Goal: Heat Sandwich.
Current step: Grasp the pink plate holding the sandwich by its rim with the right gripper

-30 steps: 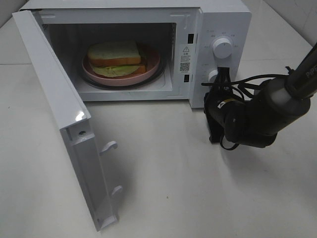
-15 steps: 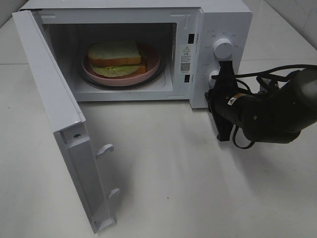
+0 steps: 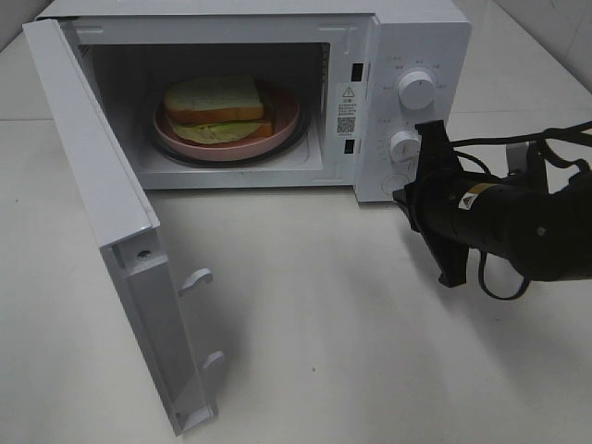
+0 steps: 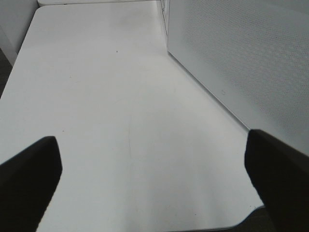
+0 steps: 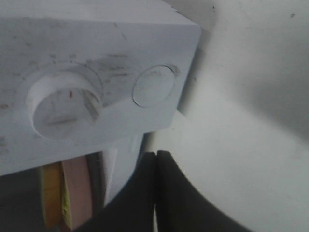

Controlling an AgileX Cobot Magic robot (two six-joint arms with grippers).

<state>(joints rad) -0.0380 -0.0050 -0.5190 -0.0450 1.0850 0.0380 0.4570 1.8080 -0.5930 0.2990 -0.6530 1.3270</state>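
Right tool [image 3: 405, 197] backs away from the microwave [image 3: 407, 37] knobs, shut, empty. Sandwich [image 3: 220, 106] sits on the plate [image 3: 289, 113] inside, left of it. The door [image 3: 102, 185] gapes; the left tool [image 4: 153, 166], wide open and empty, looks nearer.

- Open microwave door [image 3: 111, 231] stands swung wide, walling the cavity [image 3: 301, 74] on its 8 o'clock side.
- Bare counter [image 3: 305, 324] at its 6 o'clock: straight way in.
- Closed right fingers [image 3: 405, 196] crowd the control panel [image 3: 412, 55], 4 o'clock.

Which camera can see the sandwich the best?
The high outside camera: the pale-bread sandwich with green filling sits whole on the round pink plate inside the open white microwave. The right wrist view catches only a blurry sliver; the left wrist view shows none.
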